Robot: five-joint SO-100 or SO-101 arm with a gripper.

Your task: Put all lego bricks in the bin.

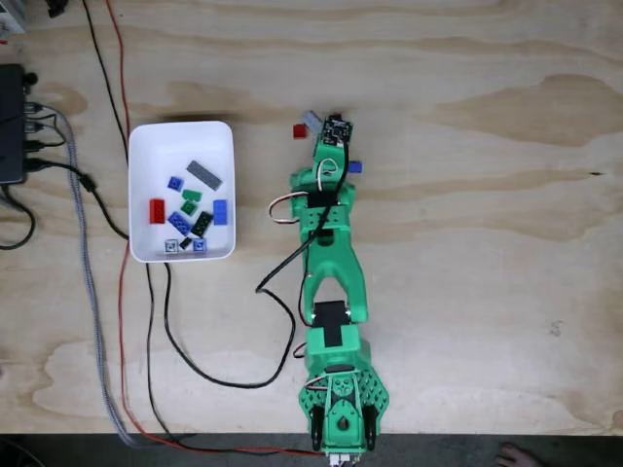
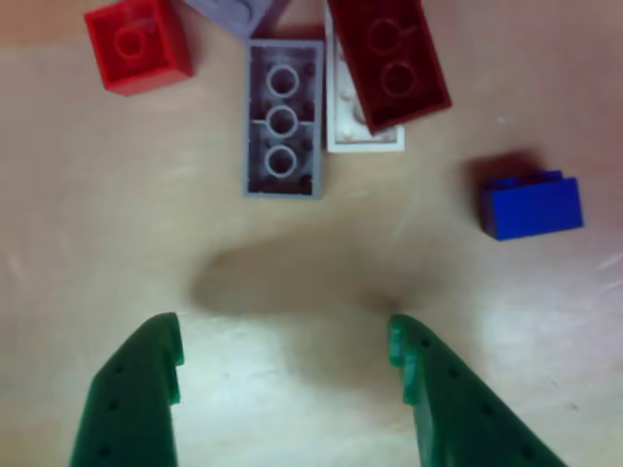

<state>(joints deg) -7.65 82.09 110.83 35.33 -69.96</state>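
While hovering above the pale plywood desk [image 1: 467, 243], green two-finger pincer [image 2: 287, 355] about half open, gripping nothing, bare wood and a soft shadow between its tips in the other view. Just ahead of those tips, a loose cluster of small studded plastic lego bricks: a grey three-stud brick lying upside down [image 2: 282, 119], a dark red two-stud brick [image 2: 389, 60] overlapping a white piece [image 2: 362, 131] beside it, a bright red square brick [image 2: 136, 44] to the left, and a blue brick [image 2: 531, 204] off to the right, apart from the rest. Seen from the fixed view, green printed robot arm [image 1: 331, 263] stretched up the desk from its base at the bottom edge, with the red brick [image 1: 299, 130] and the blue brick [image 1: 354, 166] lying near its far end. Left of the arm, white rectangular plastic bin with rounded corners [image 1: 156, 141], holding a scatter of bricks in blue, red, green, grey and black [image 1: 190, 209]. Black box [image 1: 10, 122] with cables at the far left edge.
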